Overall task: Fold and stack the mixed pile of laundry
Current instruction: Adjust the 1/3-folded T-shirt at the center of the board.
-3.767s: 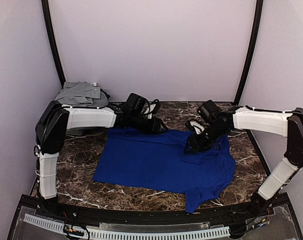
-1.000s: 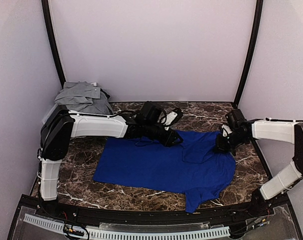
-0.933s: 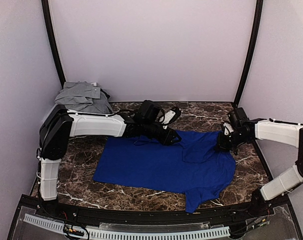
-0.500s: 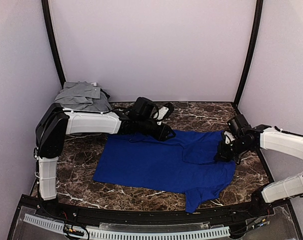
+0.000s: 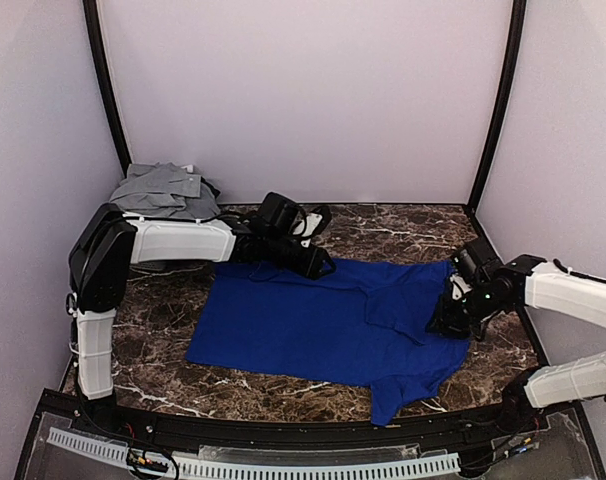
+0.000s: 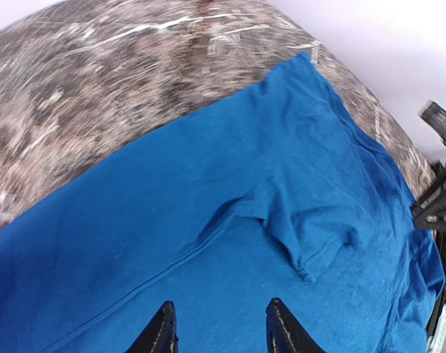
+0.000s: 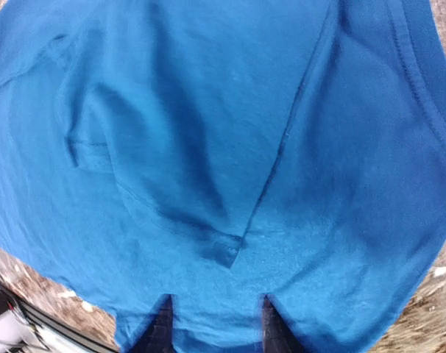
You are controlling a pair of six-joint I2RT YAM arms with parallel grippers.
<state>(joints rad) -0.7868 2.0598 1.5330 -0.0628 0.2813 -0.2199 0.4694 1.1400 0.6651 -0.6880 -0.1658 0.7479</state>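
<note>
Your left arm [image 5: 178,240] stretches from its base toward the middle, forearm nearly level, and the left tool [image 5: 318,262] points rightward and down, its two fingers parted with nothing between them. Your right arm [image 5: 573,295] folds in from the right side, forearm low, and the right tool [image 5: 448,322] tips down and leftward, fingers likewise spread.

The left arm [image 5: 178,238] and right arm [image 5: 578,292] were chunky white shells on black joints, with a loopy black cable [image 5: 309,214] and a pointy black left gripper [image 6: 219,331].

Lab test booth — blank walls [image 5: 303,90], marble-patterned table [image 5: 383,225].
</note>
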